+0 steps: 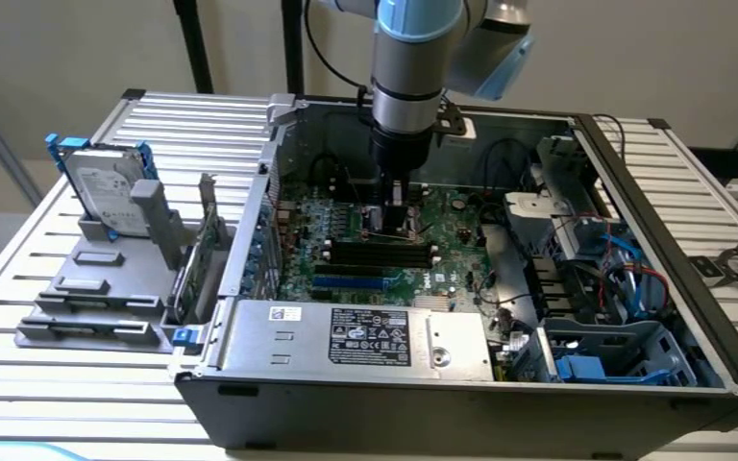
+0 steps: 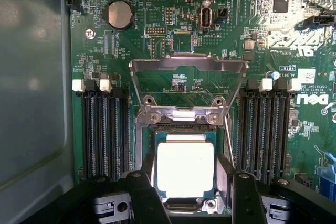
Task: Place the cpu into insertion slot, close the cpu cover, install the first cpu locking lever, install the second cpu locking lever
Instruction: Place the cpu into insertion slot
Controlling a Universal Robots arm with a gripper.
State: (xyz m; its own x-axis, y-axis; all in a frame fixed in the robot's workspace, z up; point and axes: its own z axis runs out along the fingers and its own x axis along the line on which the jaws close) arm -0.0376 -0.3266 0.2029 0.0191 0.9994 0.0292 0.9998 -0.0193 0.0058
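In the exterior view, the gripper (image 1: 392, 223) is reaching straight down into the open computer case (image 1: 676, 317), onto the green motherboard (image 1: 461, 257).

In the wrist view, its fingers (image 2: 146, 192) are open around the cpu (image 2: 185, 169), at two opposite sides. The cpu is sitting in the insertion slot (image 2: 184, 128), and the cpu cover (image 2: 188, 64) is standing tilted open behind it.
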